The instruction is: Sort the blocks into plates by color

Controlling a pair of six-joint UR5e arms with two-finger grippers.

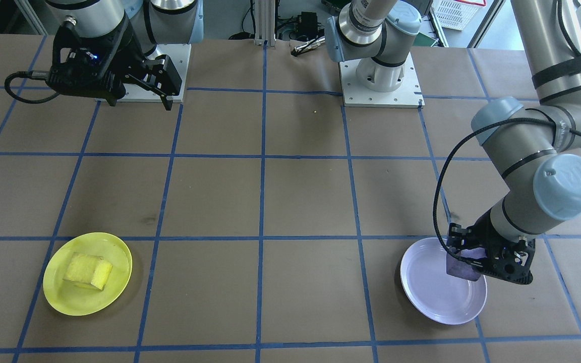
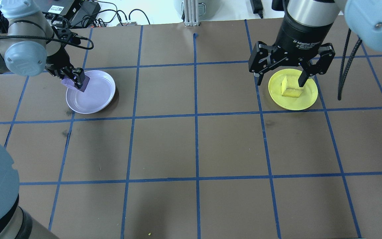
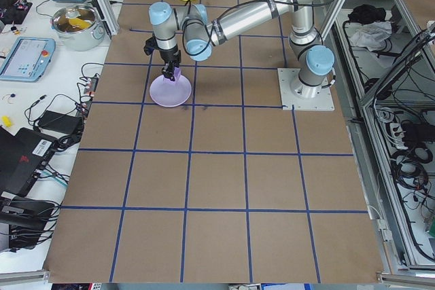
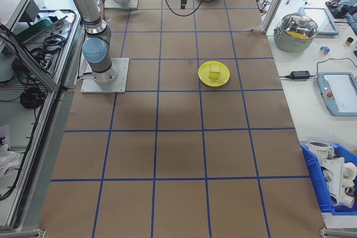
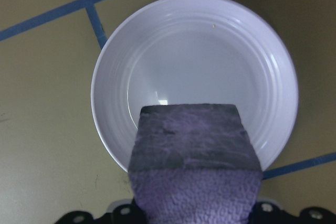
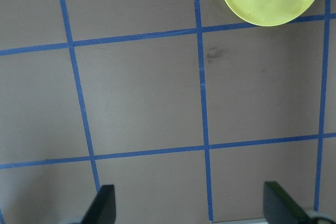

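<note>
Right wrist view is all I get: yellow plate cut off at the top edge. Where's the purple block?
Observer: The purple block is held in the left hand, at the lavender plate's rim.
Operator: Anything in that plate?
Observer: No, the left wrist view shows its floor bare.
Operator: Yellow block fully inside its plate?
Observer: Yes, the yellow block lies wholly within the yellow plate.
</note>
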